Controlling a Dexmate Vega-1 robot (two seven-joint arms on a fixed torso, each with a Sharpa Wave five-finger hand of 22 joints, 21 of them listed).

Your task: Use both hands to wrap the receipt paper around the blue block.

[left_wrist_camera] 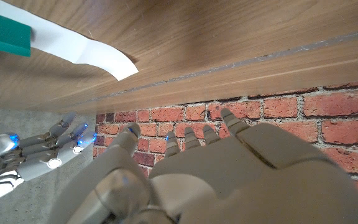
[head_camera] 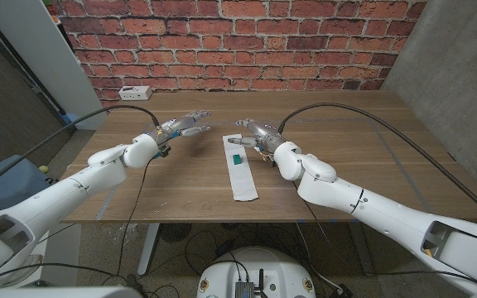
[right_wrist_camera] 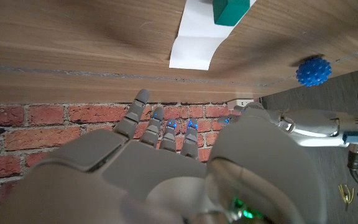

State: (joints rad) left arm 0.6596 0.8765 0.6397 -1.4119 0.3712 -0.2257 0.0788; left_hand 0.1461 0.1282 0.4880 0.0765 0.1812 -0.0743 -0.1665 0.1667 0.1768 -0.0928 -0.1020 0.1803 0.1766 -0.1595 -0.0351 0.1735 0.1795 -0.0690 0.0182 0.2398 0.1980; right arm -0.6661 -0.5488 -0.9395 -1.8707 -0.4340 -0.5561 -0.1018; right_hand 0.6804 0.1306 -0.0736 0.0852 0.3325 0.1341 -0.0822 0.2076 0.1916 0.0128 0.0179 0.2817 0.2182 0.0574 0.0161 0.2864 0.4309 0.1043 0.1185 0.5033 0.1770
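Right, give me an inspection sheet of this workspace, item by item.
Surface: wooden table, brown, with a seam running across it.
Job's things: white receipt paper lies as a flat strip mid-table, far end curling up; the blue block, teal in colour, sits on it. Not wrapped.
Clutter: white power strip at the far left edge.
Hands: left hand and right hand hover on either side of the strip's far end, fingers apart, holding nothing.
Cables: black cables arc over both arms; more on the floor under the table.
Surroundings: brick wall behind; blue spiky ball on the table.
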